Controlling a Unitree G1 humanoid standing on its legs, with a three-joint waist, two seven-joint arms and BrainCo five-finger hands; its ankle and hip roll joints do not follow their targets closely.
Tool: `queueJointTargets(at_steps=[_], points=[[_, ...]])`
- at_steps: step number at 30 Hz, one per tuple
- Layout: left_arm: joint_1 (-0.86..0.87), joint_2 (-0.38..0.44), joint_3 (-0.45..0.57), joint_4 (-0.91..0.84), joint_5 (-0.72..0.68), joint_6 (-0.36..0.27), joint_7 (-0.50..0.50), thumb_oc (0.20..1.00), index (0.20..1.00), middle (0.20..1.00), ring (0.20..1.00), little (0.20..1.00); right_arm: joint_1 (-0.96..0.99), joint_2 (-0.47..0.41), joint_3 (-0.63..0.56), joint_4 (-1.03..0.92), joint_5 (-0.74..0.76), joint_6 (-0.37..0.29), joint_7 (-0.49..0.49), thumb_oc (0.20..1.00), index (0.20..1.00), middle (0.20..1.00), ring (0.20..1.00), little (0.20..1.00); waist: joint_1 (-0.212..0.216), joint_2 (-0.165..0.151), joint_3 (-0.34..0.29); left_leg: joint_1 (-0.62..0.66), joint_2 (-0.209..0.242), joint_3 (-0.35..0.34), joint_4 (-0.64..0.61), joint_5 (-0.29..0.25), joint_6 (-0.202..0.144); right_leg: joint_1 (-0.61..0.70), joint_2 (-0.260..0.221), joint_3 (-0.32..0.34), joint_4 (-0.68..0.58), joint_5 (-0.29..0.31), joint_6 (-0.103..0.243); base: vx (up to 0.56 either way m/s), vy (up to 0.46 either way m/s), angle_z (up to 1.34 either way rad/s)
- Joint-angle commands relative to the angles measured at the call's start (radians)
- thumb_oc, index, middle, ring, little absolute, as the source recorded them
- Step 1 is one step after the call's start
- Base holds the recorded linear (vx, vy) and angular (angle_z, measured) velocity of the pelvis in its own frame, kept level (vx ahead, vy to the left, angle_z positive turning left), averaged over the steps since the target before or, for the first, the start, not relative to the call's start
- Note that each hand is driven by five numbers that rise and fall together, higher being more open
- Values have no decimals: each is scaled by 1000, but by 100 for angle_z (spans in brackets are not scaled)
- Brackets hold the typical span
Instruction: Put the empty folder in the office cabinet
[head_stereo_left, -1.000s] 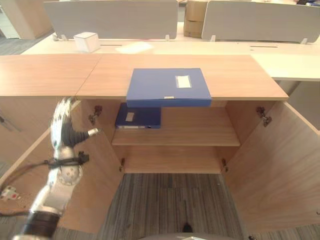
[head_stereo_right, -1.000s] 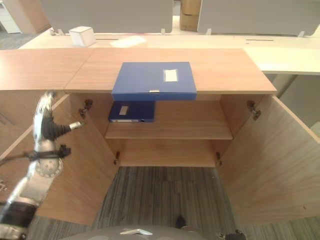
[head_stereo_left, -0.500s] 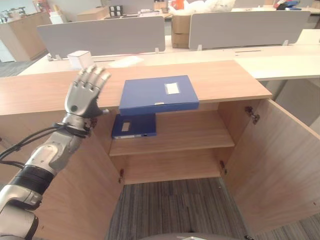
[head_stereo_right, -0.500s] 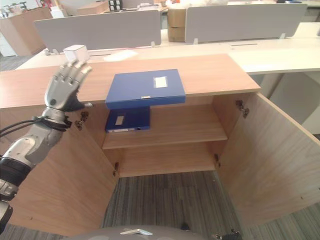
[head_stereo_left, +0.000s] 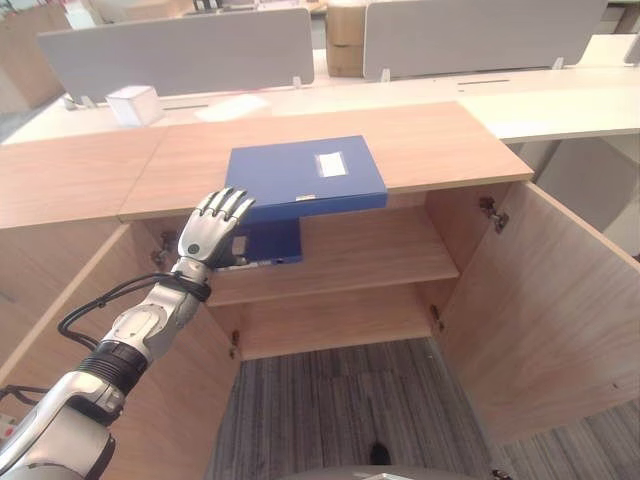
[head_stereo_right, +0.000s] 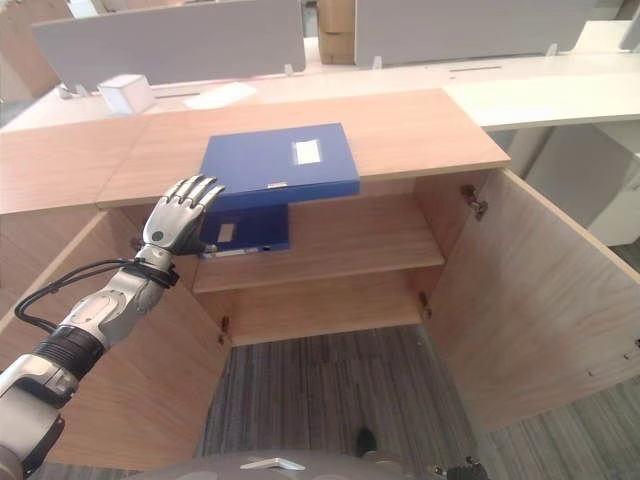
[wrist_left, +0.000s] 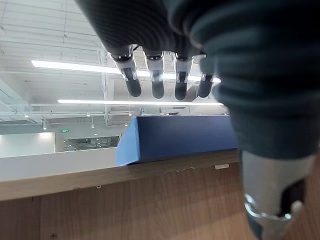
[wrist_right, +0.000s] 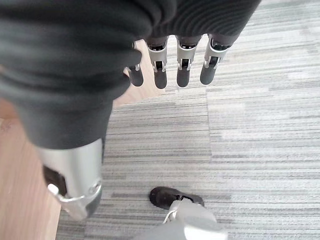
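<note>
Left eye view has the whole setup: a light wood-grain cabinet (head_stereo_left: 400, 160) with a flat laminate top and both doors swung wide, one shelf (head_stereo_left: 350, 262) across the middle and grey striped carpet (head_stereo_left: 340, 410) on the floor in front. Lying flat on the cabinet top is the blue folder (head_stereo_left: 303, 174), a boxy rectangular thing with a smooth matte cover, a white label on its face and a small metal clasp on its front edge, which sticks out a bit past the top's front lip. A second blue folder (head_stereo_left: 268, 242) of the same look lies flat on the left end of the shelf, right under it. The left hand (head_stereo_left: 210, 228) is raised in front of the open cabinet, fingers straight and slightly spread, holding nothing; it's just beside the near left corner of the top folder, a little below it, and I can't tell if the fingertips actually touch. Left wrist view shows those dark-tipped fingers (wrist_left: 133, 85) hanging over the folder's blue edge with a gap showing. Right hand (wrist_right: 170, 60) shows in the right wrist view, fingers relaxed and straight over the carpet, nothing in it. Behind the cabinet there's a pale counter (head_stereo_left: 560, 100) with grey fabric divider panels (head_stereo_left: 180, 50), a small white box (head_stereo_left: 133, 103) and a sheet of paper (head_stereo_left: 232, 105).
</note>
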Motion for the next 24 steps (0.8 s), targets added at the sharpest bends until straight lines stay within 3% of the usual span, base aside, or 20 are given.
queueJointTargets(at_steps=[1, 17, 24], points=[[-100, 30, 68, 27, -13, 30, 56, 1000, 1000, 1000, 1000, 1000, -39, -13, 22, 52, 12, -7, -30, 1000, 1000, 1000, 1000, 1000, -31, -38, 19, -39, 16, -4, -7, -67, -27, 72, -59, 3, 2, -144, 106, 0, -1, -6], [-155, -41, 123, 40, -47, 79, 167, 1000, 1000, 1000, 1000, 1000, -57, 5, 32, 82, -4, 3, -58, 1000, 1000, 1000, 1000, 1000, -45, -43, 12, -39, 22, 12, -7, -76, -32, 64, -54, 14, 2, -147, 107, 7, 0, -1], [-226, -57, 88, 135, -60, 104, 195, 1000, 1000, 1000, 1000, 1000, -53, 2, 50, 54, -5, -7, -70, 1000, 1000, 1000, 1000, 1000, -59, -47, 7, -44, 25, 16, -7, -76, -34, 55, -51, 19, 2, -144, 108, 0, 0, 0]])
